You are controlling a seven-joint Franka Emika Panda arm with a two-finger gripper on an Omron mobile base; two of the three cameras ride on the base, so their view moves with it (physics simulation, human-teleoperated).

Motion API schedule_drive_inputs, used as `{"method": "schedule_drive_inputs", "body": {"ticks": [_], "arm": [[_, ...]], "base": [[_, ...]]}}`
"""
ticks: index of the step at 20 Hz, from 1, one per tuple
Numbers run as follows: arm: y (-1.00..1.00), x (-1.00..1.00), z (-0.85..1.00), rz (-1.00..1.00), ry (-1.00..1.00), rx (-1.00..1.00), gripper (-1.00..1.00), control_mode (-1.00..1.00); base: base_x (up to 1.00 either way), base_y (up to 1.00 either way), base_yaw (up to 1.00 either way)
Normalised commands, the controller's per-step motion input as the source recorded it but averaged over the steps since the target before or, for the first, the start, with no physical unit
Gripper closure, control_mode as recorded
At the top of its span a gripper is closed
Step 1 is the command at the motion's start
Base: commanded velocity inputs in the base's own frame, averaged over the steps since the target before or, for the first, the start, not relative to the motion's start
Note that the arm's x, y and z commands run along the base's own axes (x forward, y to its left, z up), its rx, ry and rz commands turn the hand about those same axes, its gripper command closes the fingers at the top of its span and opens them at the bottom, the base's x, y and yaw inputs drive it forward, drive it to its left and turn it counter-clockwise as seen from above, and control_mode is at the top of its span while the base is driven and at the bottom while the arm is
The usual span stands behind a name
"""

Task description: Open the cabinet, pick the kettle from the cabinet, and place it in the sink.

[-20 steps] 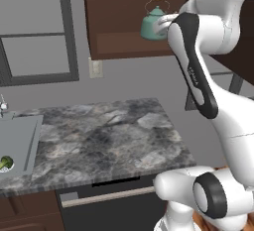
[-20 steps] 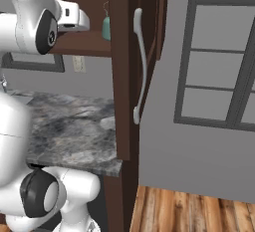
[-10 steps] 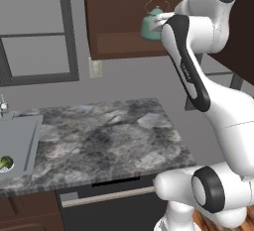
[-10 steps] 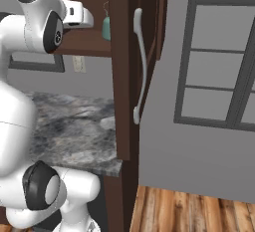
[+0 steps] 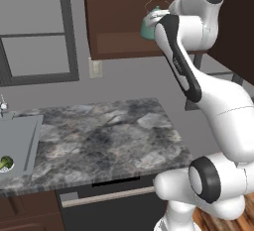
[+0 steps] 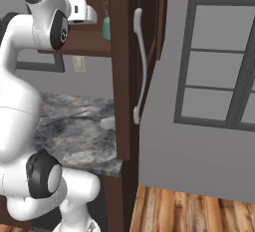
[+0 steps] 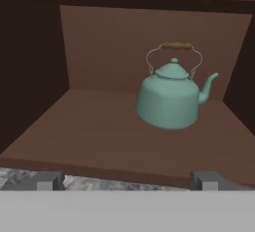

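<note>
Approach to the kettle inside the opened cabinet. In the hand view, the kettle (image 7: 172, 99) stands upright right of centre on the cabinet (image 7: 99, 126) shelf, spout toward the right edge of the frame and thin arched handle raised above the lid. The gripper (image 7: 127, 180) appears at the bottom of that frame as two fingertips (image 7: 47, 180) spread wide apart, holding nothing, at the front lip of the shelf and well short of the kettle.

In the left base view, the kettle (image 5: 149, 24) shows at upper centre, partly hidden by the arm's forearm. The sink (image 5: 22, 136) lies at the left edge, low in the frame, with a small broccoli piece (image 5: 5, 162) in it and marbled counter (image 5: 109, 136) to its right. In the right base view, the cabinet door (image 6: 122, 66) stands swung open at centre, its long silver handle (image 6: 139, 66) facing the camera.

Judged step: the door is open; the pick is in hand but not yet made. The next move calls for advancing into the cabinet, shifting toward the right of the hand view to centre on the kettle, then closing on the body or handle.
</note>
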Motion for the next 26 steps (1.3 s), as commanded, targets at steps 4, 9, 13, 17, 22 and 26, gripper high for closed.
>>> {"method": "schedule_drive_inputs", "body": {"ticks": [4,9,13,17,22,26], "arm": [[0.0,0.29,0.06,-0.03,-0.07,0.0,-1.0,-1.0],[0.0,0.23,0.0,-0.03,-0.04,0.0,-1.0,-1.0],[0.0,0.27,0.0,-0.03,-0.03,0.0,-1.0,-1.0],[0.0,0.28,0.03,-0.01,-0.07,0.0,-1.0,-1.0],[0.0,0.29,0.05,-0.01,-0.04,0.0,-1.0,-1.0],[0.0,0.26,0.0,-0.01,0.0,0.0,-1.0,-1.0]], "base": [[0.0,0.0,0.0],[0.0,0.0,0.0],[0.0,0.0,0.0],[0.0,0.0,0.0],[0.0,0.0,0.0],[0.0,0.0,0.0]]}}
